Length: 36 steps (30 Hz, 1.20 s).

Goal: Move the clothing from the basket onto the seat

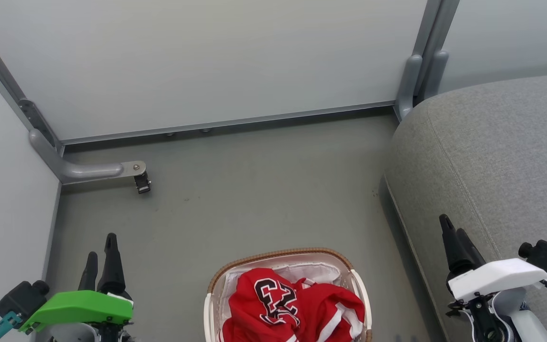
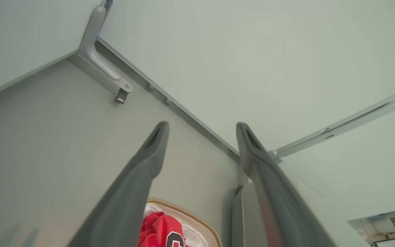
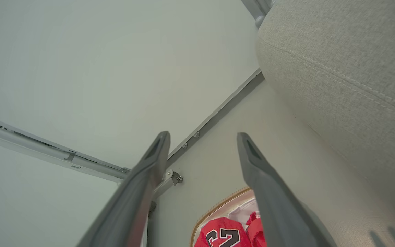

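Note:
The red clothing [image 1: 292,304] with white trim and a black-and-white number lies heaped in the white basket [image 1: 283,253], which stands on the floor at the bottom centre of the head view. The grey fabric seat [image 1: 492,152] rises to the basket's right. My left gripper [image 1: 101,251] hovers left of the basket, open and holding nothing. My right gripper [image 1: 451,228] hangs over the seat's near edge, open as well. The left wrist view has the left gripper [image 2: 202,127] spread wide above the clothing [image 2: 159,226]. The right wrist view has the right gripper [image 3: 202,135] spread, with the clothing [image 3: 225,233] below and the seat [image 3: 338,68] beside it.
Pale wall panels close off the back and left. A grey metal bracket with a small caster [image 1: 141,183] juts from the left corner over the grey floor [image 1: 254,190]. A metal post [image 1: 411,80] stands at the seat's far corner.

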Available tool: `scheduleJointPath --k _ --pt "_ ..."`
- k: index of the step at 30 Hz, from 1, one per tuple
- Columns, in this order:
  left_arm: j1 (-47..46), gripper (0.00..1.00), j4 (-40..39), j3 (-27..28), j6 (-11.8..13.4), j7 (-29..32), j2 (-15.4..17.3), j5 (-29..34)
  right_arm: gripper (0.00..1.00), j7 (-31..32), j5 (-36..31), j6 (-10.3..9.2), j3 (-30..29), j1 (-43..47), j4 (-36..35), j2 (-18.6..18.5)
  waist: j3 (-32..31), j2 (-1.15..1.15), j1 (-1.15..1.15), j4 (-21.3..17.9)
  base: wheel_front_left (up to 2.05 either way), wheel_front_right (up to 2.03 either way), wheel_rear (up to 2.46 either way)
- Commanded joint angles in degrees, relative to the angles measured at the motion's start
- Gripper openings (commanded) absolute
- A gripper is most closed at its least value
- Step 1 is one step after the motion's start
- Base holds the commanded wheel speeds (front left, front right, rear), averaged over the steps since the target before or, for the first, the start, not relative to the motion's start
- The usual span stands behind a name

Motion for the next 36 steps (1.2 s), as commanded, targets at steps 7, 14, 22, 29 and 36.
scheduleJointPath --k 7,14,22,29,36 --pt "-0.55 1.0 0.34 -1.68 0.5 -1.77 1.36 8.02 1.0 -1.84 -7.74 0.0 2.05 -2.83 0.9 -1.59 0.08 0.13 0.0 0.1 0.0 0.0 0.0" --pt "-0.84 1.0 1.16 -3.51 0.86 -3.0 2.31 13.42 1.0 -3.11 -13.39 0.0 2.75 -4.01 1.85 -1.97 0.13 0.15 0.0 0.12 0.0 0.0 0.0" --pt "-1.03 1.0 1.81 -5.1 1.12 -4.31 3.14 18.73 1.0 -4.36 -19.0 0.01 4.07 -5.23 2.87 -2.55 0.21 0.17 0.0 0.21 0.0 0.0 0.0" --pt "-1.03 1.0 2.14 -6.39 1.52 -5.35 3.67 22.99 1.0 -5.42 -23.49 0.01 4.86 -5.81 3.63 -2.75 0.2 0.19 0.0 0.3 0.0 0.0 0.0" --pt "-0.31 1.0 1.79 -6.45 2.32 -6.43 3.29 26.17 1.0 -6.46 -28.08 0.01 5.28 -5.5 4.25 -2.6 0.2 0.21 0.0 0.36 0.0 0.0 0.0"
